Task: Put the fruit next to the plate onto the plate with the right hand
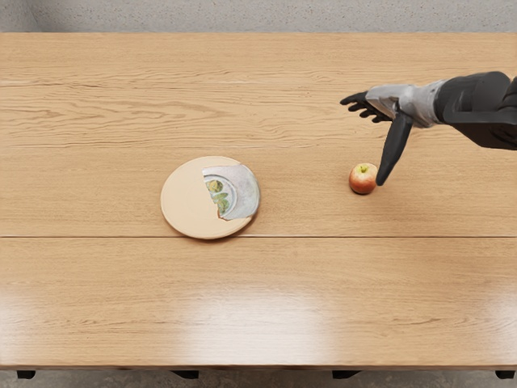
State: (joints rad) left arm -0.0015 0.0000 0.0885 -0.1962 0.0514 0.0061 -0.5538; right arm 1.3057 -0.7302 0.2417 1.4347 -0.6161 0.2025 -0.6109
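Looking at the counter [97,307], where is the apple [363,179] found?
— It is seen on the bare wood at 3 o'clock from the plate [187,202], well apart from it. Red skin with a yellow patch is shown.

What is carried on the plate?
— A grey piece [238,192] with a greenish pattern is laid over its 3 o'clock side; the rest is left bare.

And the right hand [389,103]?
— Its arm [477,101] is seen entering from the right edge, and the hand is held at about 1 o'clock from the apple. It is open and nothing is gripped: the dark fingers [357,101] are spread toward 9 o'clock, and the thumb [394,149] is pointed down toward 6 o'clock.

Is the apple touched?
— The thumb tip is seen just beside the apple's 3 o'clock side; whether contact is made cannot be told.
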